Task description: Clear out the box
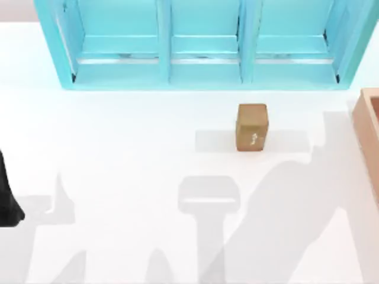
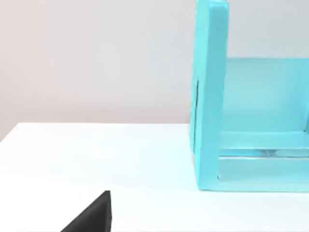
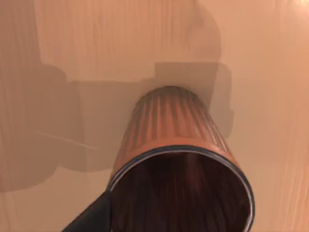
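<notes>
The box [image 1: 370, 139] is a tan, thick-walled container cut off by the table's right edge in the top view. Its orange-brown inside [image 3: 96, 58] spreads across the right wrist view. There a ribbed orange-brown cup [image 3: 171, 145] lies on its side on the box floor, its dark open mouth turned toward the camera. A black part of my right gripper [image 3: 91, 217] sits close in front of the cup's rim, beside the mouth. My left arm [image 1: 7, 201] is parked at the table's far left edge, and a black part of its gripper [image 2: 91, 217] hangs above bare table.
A big turquoise three-bay shelf [image 1: 204, 44] stands along the back of the table, and its end wall [image 2: 210, 96] is seen from the left wrist. A small glossy brown cube [image 1: 251, 126] sits on the white table between the shelf and the box.
</notes>
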